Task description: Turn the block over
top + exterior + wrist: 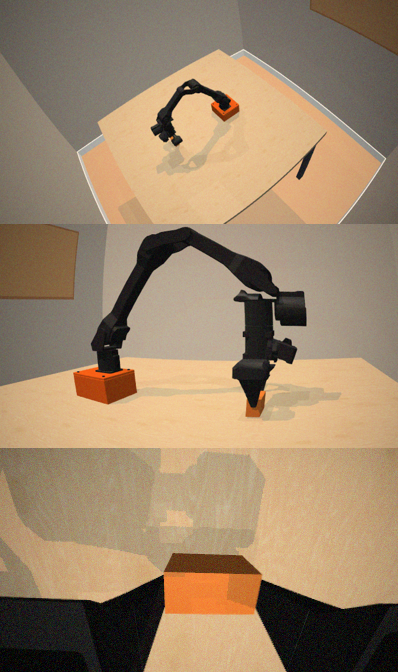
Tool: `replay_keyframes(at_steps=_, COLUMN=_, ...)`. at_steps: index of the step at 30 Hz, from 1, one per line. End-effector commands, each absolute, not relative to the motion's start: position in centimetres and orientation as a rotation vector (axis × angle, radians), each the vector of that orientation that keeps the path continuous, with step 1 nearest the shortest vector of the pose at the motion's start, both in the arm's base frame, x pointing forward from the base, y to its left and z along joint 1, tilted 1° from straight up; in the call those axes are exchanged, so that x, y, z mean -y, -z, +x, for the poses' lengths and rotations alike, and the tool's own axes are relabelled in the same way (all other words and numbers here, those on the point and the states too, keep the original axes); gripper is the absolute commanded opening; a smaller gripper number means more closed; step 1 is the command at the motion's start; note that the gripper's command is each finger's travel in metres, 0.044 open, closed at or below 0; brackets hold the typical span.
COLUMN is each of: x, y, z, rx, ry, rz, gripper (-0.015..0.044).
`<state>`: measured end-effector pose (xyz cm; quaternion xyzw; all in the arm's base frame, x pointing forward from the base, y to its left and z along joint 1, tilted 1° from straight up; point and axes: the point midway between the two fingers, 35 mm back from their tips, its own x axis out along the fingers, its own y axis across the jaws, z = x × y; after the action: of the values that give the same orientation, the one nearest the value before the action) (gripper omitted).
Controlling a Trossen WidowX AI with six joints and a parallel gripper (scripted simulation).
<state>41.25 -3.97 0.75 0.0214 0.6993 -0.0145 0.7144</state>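
The orange block (171, 138) (255, 412) (200, 594) stands upright, its bright upper face and a dark brown side showing in the wrist view. My gripper (174, 140) (257, 401) (209, 582) points straight down and is shut on the block, one finger against each end. In the exterior view the block's underside is at about table level; I cannot tell whether it touches. No clear mark shows on the visible faces; a darker patch on the upper face looks like shadow. The near finger hides part of the block in the exterior view.
The arm's orange base box (224, 112) (105, 387) stands on the wooden table (199, 185) (170, 423), well away from the block. The arm arches high between base and gripper. Shadows of the arm and gripper fall on the table beside the block.
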Motion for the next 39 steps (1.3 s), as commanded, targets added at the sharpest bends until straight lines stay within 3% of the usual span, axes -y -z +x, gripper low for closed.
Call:
replay_keyframes(at_steps=1, x=4.0, y=-3.0, z=41.5, rx=-1.533, ry=0.030, rz=0.042, gripper=0.0000)
replay_keyframes(at_steps=39, x=4.1, y=-1.7, z=41.5, rx=-1.084, ry=0.037, rz=0.034, gripper=0.0000)
